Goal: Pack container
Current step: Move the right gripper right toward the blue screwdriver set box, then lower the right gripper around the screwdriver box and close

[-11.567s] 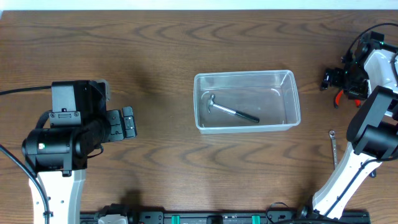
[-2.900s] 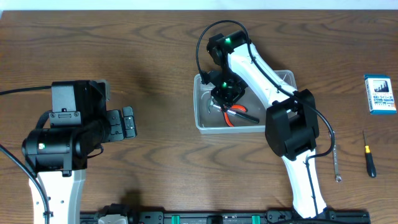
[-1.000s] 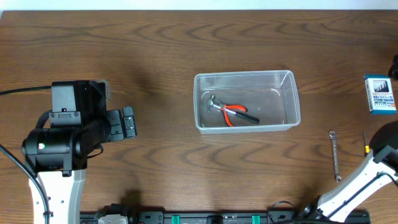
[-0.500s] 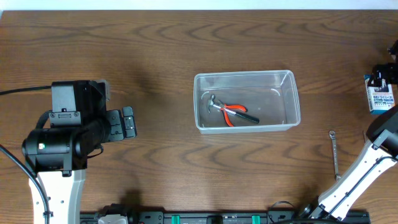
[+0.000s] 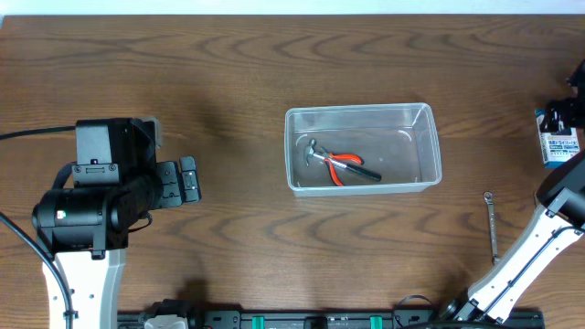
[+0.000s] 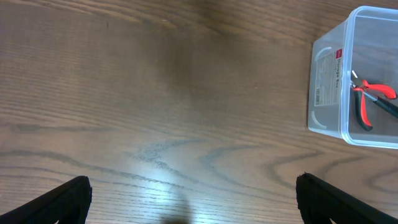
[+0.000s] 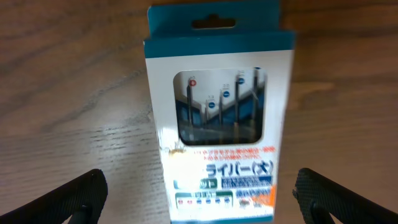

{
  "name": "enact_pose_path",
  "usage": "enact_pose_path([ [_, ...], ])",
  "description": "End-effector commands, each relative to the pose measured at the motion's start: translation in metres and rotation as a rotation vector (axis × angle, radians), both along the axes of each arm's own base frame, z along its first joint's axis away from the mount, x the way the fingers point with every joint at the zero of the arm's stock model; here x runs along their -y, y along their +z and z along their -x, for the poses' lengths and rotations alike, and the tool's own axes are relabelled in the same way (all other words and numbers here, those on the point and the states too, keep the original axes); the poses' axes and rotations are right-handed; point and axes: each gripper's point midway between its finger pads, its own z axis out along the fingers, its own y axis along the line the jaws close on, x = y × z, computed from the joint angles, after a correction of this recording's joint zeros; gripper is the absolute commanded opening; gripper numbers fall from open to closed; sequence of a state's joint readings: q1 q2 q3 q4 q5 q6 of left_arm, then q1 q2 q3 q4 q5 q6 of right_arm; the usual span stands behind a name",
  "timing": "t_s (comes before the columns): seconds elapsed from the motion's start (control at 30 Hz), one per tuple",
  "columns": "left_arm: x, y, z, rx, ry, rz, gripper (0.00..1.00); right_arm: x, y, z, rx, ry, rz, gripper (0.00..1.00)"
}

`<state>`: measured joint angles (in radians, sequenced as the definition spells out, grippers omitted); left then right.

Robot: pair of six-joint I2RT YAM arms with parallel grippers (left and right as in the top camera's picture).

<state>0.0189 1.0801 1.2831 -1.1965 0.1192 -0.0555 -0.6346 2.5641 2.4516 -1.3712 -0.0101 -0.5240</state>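
Directly ahead of the right tool (image 7: 199, 199), spread wide and empty, lies the blue screwdriver box (image 7: 217, 118). Best lower squarely, straddling its long edges. Well apart leftward sits the container (image 5: 361, 108); the left tool (image 6: 193, 199) gapes empty.

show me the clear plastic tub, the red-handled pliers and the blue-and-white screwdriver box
clear plastic tub (image 5: 356, 109): overhead view, far rim
red-handled pliers (image 6: 376, 89): left wrist view, upper red handle
blue-and-white screwdriver box (image 7: 219, 106): right wrist view, clear front window
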Motion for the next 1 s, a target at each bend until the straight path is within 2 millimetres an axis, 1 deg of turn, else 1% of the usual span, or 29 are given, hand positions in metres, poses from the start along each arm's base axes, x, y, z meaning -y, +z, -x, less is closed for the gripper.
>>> enact_pose_path([
  [0.0,-0.004,0.005,-0.001,0.016,0.020,-0.010,0.98,0.006,-0.014,0.006,-0.022,0.030,-0.010,0.99],
  [0.13,-0.004,0.005,-0.001,0.016,0.020,-0.010,0.98,0.009,-0.016,0.007,-0.012,0.028,-0.022,0.99],
  [0.27,-0.004,0.005,-0.001,0.016,0.020,-0.010,0.98,0.013,-0.021,0.013,-0.018,0.011,-0.040,0.99],
  [0.43,-0.004,0.005,-0.001,0.016,0.020,-0.010,0.98,0.015,-0.021,0.015,-0.017,0.006,-0.040,0.99],
  [0.6,-0.004,0.005,-0.001,0.016,0.020,-0.010,0.98,0.008,-0.025,0.011,-0.005,0.021,-0.073,0.99],
  [0.73,-0.004,0.005,-0.001,0.016,0.020,-0.010,0.98,0.005,-0.031,0.012,-0.019,0.032,-0.083,0.99],
  [0.97,-0.004,0.005,-0.001,0.016,0.020,-0.010,0.98,0.004,-0.036,0.013,-0.027,0.073,-0.087,0.99],
])
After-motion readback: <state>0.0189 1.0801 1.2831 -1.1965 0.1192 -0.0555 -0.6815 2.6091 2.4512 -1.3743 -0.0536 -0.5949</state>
